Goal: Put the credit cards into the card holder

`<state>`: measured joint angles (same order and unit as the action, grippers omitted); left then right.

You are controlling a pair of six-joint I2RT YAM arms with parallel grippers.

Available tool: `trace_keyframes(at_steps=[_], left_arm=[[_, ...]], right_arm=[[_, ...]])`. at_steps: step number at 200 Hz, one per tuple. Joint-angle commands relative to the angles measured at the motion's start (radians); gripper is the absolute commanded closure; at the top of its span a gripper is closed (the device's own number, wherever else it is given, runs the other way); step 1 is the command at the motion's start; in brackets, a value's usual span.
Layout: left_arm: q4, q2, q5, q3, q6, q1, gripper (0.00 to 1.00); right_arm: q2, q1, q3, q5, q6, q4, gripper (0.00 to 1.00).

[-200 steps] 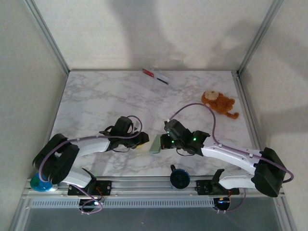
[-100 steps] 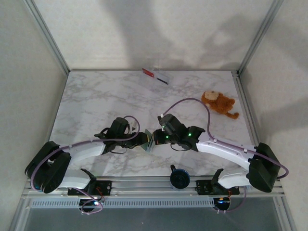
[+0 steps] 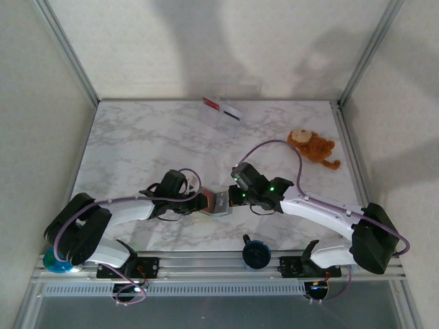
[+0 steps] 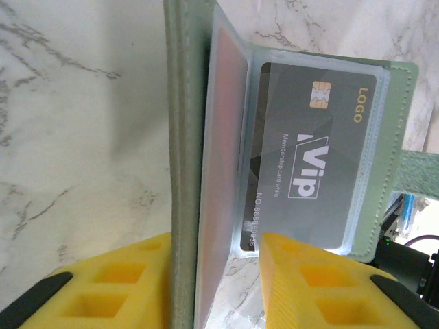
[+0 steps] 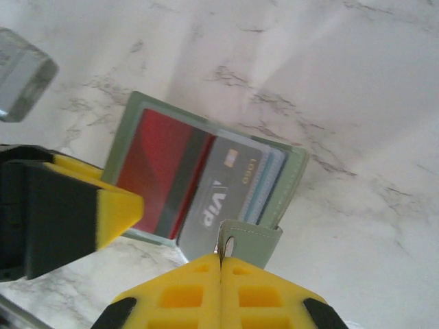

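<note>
Card holder (image 4: pixel 182 171) — grey-green, stitched edge, clear plastic sleeves, veined marble table (image 4: pixel 68 137)

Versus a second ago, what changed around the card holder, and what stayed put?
The left gripper stayed at the card holder and now straddles its cover, jaws apart. The holder, which looked closed, is now spread open between both grippers. The right gripper stayed shut on the holder's strap tab. The credit cards at the far edge and the plush toy did not move.
</note>
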<state>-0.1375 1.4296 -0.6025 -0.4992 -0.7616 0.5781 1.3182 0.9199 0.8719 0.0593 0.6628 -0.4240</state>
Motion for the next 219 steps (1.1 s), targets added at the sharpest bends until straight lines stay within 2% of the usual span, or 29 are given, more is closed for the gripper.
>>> trace_keyframes(at_steps=[1, 37, 47, 72, 104, 127, 147, 170, 201, 219], left_arm=[[0.013, 0.014, 0.028, -0.001, 0.013, -0.009, 0.65], [0.017, 0.018, 0.034, 0.0, 0.031, -0.009, 0.63], [0.006, 0.017, 0.023, 0.003, 0.027, -0.009, 0.61], [-0.029, 0.003, -0.002, 0.009, 0.023, -0.007, 0.54], [-0.055, -0.012, -0.037, 0.016, 0.02, -0.018, 0.5], [-0.069, -0.057, -0.054, 0.038, 0.024, -0.031, 0.34], [-0.079, -0.102, -0.067, 0.058, 0.017, -0.051, 0.31], [-0.086, -0.148, -0.069, 0.072, 0.016, -0.055, 0.26], [-0.066, -0.146, -0.064, 0.067, 0.028, -0.064, 0.26], [-0.075, -0.128, -0.067, 0.068, 0.028, -0.073, 0.33]], right_arm=[[-0.023, -0.036, -0.028, 0.013, -0.02, -0.042, 1.0], [-0.058, -0.075, -0.034, -0.023, -0.048, -0.05, 1.0], [-0.066, -0.08, -0.034, -0.066, -0.05, -0.03, 1.0], [-0.051, -0.078, -0.024, -0.266, -0.032, 0.095, 1.0], [-0.003, -0.078, 0.013, -0.316, -0.021, 0.152, 1.0], [0.011, -0.08, 0.013, -0.356, -0.026, 0.177, 1.0], [0.012, -0.081, 0.008, -0.356, -0.022, 0.179, 1.0], [0.011, -0.08, -0.003, -0.413, -0.01, 0.23, 1.0], [0.034, -0.08, -0.001, -0.461, 0.007, 0.308, 1.0], [0.058, -0.079, 0.012, -0.456, 0.004, 0.303, 1.0]])
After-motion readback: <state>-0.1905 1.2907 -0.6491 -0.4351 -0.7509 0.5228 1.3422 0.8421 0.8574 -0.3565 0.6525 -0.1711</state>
